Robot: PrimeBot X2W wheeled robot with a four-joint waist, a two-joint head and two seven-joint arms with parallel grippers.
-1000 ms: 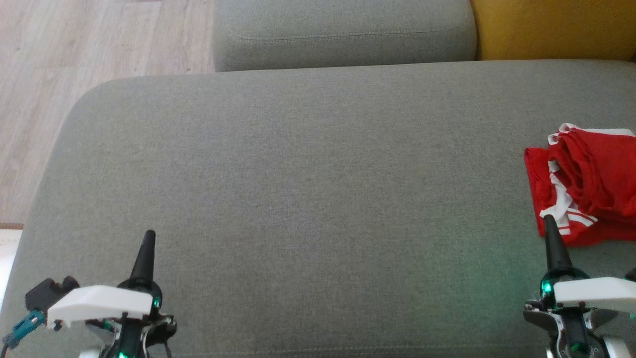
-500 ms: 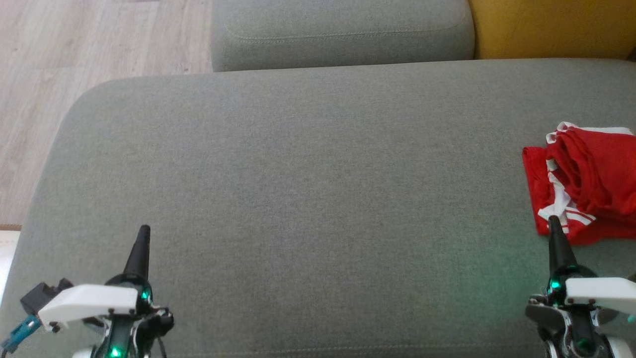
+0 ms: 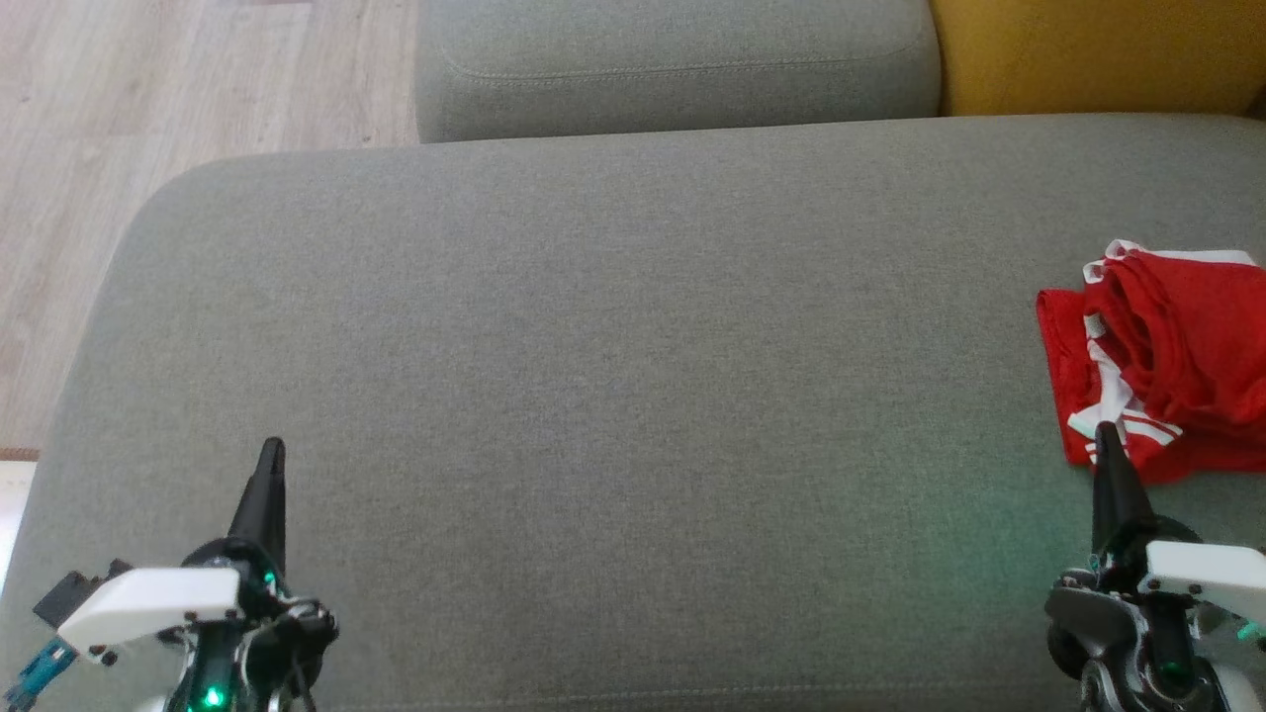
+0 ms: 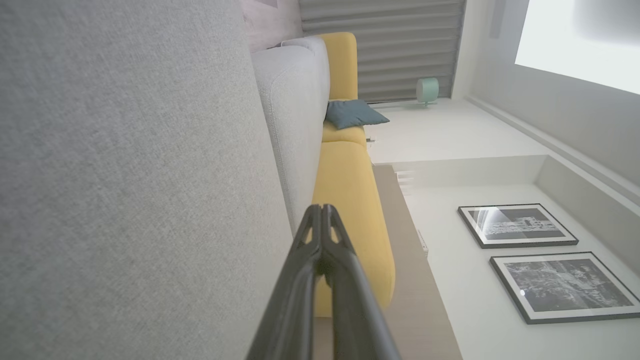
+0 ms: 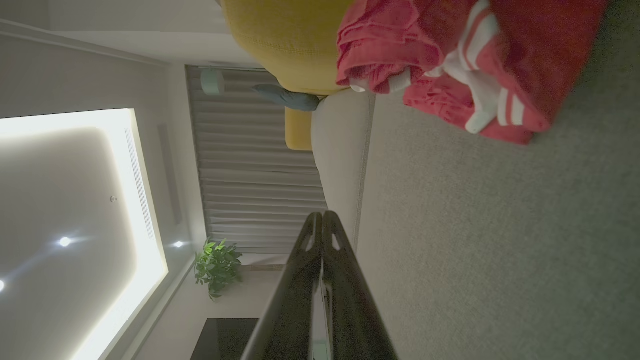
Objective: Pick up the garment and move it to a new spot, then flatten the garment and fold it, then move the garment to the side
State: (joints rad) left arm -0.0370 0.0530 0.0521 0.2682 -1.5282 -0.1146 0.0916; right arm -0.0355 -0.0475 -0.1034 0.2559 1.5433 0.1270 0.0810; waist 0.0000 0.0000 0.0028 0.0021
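My right pincer is pressed fully shut, its two dark fingers together and gripping nothing. It hovers over the near right part of the grey seat cushion. Just ahead of its tip and a little to the right, at the cushion's right edge, lies the red garment, a folded bundle with white stripes. The bundle seems to run front to back along the cushion, though part is cut off. My left pincer, also shut and empty, sits at the cushion's near left corner, well apart. I judge both arms should just stay clear, their fingers shut.
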